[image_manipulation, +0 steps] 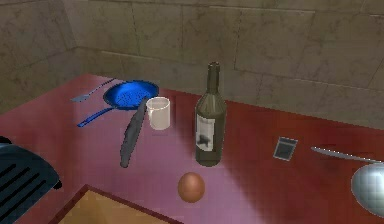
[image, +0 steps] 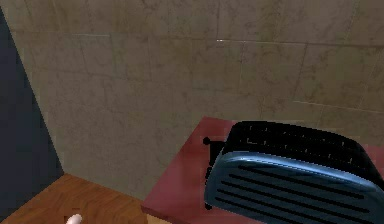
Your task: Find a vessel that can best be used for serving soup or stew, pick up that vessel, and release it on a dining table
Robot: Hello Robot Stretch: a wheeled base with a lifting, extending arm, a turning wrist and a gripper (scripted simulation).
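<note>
On the reddish countertop (image_manipulation: 260,190) in the arm side view, a shallow blue round pan (image_manipulation: 130,94) with a blue handle lies at the far left. A long dark grey utensil (image_manipulation: 133,137) lies next to it. A white cup (image_manipulation: 158,113) stands beside a tall dark bottle (image_manipulation: 209,115). Near the front lies a brown egg-shaped thing (image_manipulation: 191,187). A grey rounded ladle-like piece (image_manipulation: 368,180) sits at the right edge.
A dark blue-grey toaster (image: 290,165) stands on the reddish counter (image: 185,165) against the tiled wall (image: 200,70); its corner appears as the toaster (image_manipulation: 20,180). A small flat dark card (image_manipulation: 285,149) lies right of the bottle. A wooden surface (image: 70,205) sits lower, at the bottom.
</note>
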